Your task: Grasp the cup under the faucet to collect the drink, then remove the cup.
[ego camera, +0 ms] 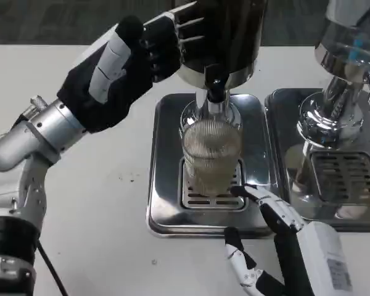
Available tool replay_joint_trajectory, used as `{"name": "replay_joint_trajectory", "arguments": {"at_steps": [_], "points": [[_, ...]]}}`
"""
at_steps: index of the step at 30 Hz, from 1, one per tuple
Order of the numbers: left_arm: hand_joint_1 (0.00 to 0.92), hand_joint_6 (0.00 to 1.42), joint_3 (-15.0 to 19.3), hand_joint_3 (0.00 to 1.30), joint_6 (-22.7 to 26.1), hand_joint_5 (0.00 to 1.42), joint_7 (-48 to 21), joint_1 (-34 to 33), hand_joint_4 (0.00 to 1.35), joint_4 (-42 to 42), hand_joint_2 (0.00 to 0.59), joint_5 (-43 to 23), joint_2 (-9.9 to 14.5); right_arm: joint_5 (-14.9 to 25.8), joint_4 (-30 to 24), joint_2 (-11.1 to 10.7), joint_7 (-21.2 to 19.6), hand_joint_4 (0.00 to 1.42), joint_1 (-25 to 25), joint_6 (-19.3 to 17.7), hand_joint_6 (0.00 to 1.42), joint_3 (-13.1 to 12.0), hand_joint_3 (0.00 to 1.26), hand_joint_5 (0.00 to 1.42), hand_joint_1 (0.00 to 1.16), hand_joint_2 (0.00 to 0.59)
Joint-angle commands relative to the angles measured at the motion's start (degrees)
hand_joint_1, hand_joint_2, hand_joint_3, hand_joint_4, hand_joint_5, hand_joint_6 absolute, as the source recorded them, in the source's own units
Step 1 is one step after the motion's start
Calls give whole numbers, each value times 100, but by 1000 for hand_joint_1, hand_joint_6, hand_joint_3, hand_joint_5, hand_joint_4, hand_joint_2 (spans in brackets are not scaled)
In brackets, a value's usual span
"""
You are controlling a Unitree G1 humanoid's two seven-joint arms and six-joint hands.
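While cup (pixel 212 154) sits under faucet (pixel 216 92), second dispenser (pixel 348 74) beside, left hand (pixel 126 65) nearby

One head camera looks steeply down, close over the white table (pixel 98 203) and drip tray (pixel 166 185)

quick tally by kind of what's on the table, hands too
ribbed glass cup: 1
drink dispensers: 2, dark one above the cup, chrome one at right
metal drip trays: 2, one under the cup, one at right
robot hands: 2, left hand, right hand
total: 7
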Motion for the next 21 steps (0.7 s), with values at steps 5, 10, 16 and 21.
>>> {"name": "replay_joint_trajectory", "arguments": {"at_steps": [5,10,16,21], "points": [[0,120,-55,167,157,208,-490,-463,152,831,102,521,-132,-48,127,65,-178,232,6,-42,386,42,317,246,482,450],[0,135,-36,179,-19,230,-552,-556,183,1035,103,725,-136,-5,179,87,-192,233,-2,-63,386,48,317,246,482,450],[0,133,-99,181,-466,232,-533,-620,187,1186,103,1043,-64,31,227,108,-186,233,-35,-85,386,49,317,246,482,450],[0,69,-196,183,-945,187,-530,-656,144,1342,92,1366,0,27,223,100,-205,234,-29,-101,318,45,317,246,484,450]]}}
